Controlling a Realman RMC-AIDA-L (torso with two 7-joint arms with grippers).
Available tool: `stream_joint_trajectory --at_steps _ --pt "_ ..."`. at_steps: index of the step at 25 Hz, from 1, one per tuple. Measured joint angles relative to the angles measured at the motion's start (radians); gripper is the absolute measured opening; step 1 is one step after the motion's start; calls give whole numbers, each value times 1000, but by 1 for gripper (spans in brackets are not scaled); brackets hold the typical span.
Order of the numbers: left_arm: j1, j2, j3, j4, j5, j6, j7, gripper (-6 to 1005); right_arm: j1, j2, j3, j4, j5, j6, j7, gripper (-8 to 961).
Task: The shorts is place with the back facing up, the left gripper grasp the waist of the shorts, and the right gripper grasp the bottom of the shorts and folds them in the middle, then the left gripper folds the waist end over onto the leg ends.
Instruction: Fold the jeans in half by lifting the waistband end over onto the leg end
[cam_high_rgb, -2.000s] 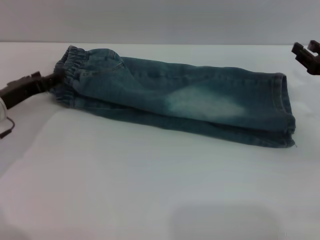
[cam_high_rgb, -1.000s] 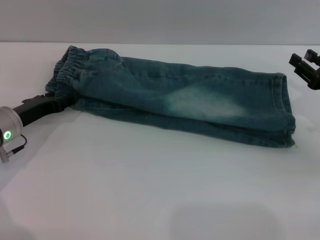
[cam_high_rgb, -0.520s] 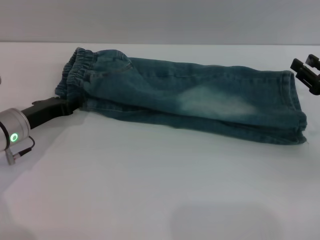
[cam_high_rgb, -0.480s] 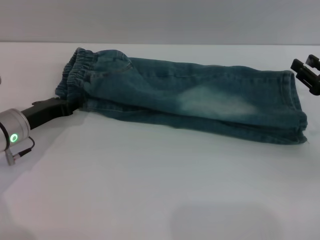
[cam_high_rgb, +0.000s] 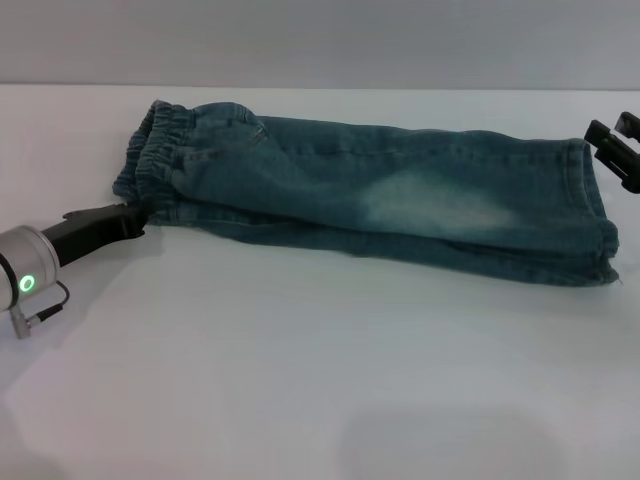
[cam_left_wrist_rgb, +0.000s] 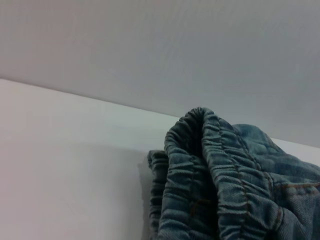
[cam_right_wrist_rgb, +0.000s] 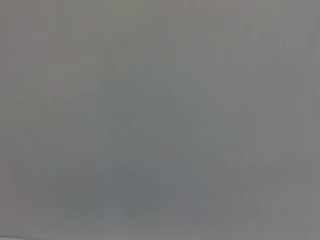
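The blue denim shorts (cam_high_rgb: 380, 200) lie folded lengthwise on the white table (cam_high_rgb: 300, 380), elastic waist (cam_high_rgb: 150, 160) to the left and leg ends (cam_high_rgb: 595, 220) to the right. My left gripper (cam_high_rgb: 132, 218) is low at the near corner of the waist, its tip at the fabric's edge. The left wrist view shows the gathered waistband (cam_left_wrist_rgb: 210, 170) close up. My right gripper (cam_high_rgb: 614, 140) hovers open just beyond the far corner of the leg ends, holding nothing. The right wrist view shows only blank grey.
Bare white table surface extends in front of the shorts and to the left of the waist. A grey wall (cam_high_rgb: 320, 40) stands behind the table's far edge.
The shorts have slid a little to the right over the last second. My left gripper moved from beside the waist to its near corner, then drew back slightly. The right gripper barely moved.
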Motion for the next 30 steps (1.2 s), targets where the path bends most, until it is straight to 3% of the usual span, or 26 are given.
stream_joint_trajectory --at_steps 3,9,15,21,30 --pt "0 0 -2 -1 0 3 -2 82 0 0 3 0 1 0 -2 436" --pt "0 0 -5 1 -2 35 3 33 2 1 9 1 1 4 -11 436" --pt "0 0 -5 7 -42 85 6 33 19 2 11 16 4 14 -14 436" --pt "-6 4 -5 53 -68 238 9 33 56 3 11 62 49 88 -89 436" --pt "-61 6 -3 85 -113 373 -1 33 124 3 -1 130 53 188 -126 436"
